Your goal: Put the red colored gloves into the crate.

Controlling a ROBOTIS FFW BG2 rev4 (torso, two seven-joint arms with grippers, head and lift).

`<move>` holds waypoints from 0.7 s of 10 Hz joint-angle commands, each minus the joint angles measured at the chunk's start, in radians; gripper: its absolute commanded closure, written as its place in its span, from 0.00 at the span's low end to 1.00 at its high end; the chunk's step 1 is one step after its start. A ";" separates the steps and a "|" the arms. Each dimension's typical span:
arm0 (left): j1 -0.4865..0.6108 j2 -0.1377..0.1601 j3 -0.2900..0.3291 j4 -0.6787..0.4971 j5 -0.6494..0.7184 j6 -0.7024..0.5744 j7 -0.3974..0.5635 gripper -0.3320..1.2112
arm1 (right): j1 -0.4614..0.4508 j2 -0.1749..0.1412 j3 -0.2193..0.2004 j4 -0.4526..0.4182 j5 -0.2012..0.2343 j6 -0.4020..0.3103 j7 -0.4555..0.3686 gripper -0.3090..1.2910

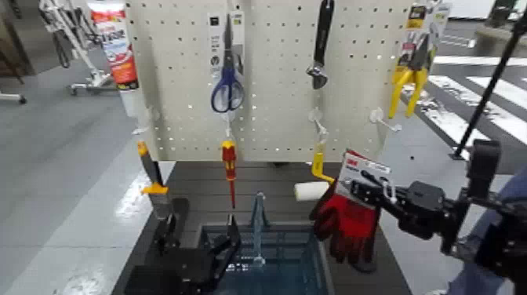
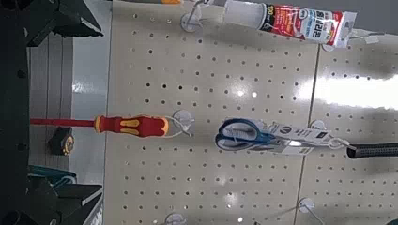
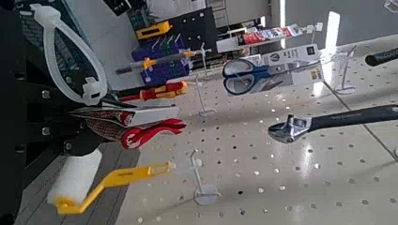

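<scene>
- The right gripper (image 1: 367,191), black and jointed, was clenched on the retail packaging of the gloves, in front of the pegboard's lower right part.
- From it hung the red work gloves with black fingertips (image 1: 349,223), joined by a white-grey card with a red logo (image 1: 365,169); they were beside the crate's right far corner in the head view, overlapping its edge there, with their height above it unclear.
- The blue-grey rectangular plastic crate (image 1: 320,255), with an upright central handle (image 1: 259,227), sat below the board.
- Just beside the gloves was a paint roller with a white sleeve and yellow frame (image 1: 312,191).
- The black left gripper (image 1: 201,229) was released, its fingers spread and nothing between them, near the crate's left side.
- Above it hung a red-and-yellow screwdriver (image 1: 228,161), tip down.
- Higher on the cream perforated pegboard (image 1: 274,78) hung blue-handled scissors (image 1: 227,86), a black-handled adjustable wrench (image 1: 321,47) and yellow-handled pliers (image 1: 412,74).
</scene>
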 commanded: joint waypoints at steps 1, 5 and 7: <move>-0.003 0.003 -0.006 0.000 0.000 0.003 0.000 0.29 | 0.027 0.036 0.054 0.031 -0.046 -0.007 -0.011 0.87; -0.006 0.004 -0.012 0.002 0.000 0.006 0.003 0.29 | 0.020 0.042 0.137 0.117 -0.101 -0.084 -0.036 0.87; -0.007 0.004 -0.013 0.003 0.001 0.006 0.002 0.29 | -0.003 0.041 0.188 0.177 -0.112 -0.122 -0.035 0.87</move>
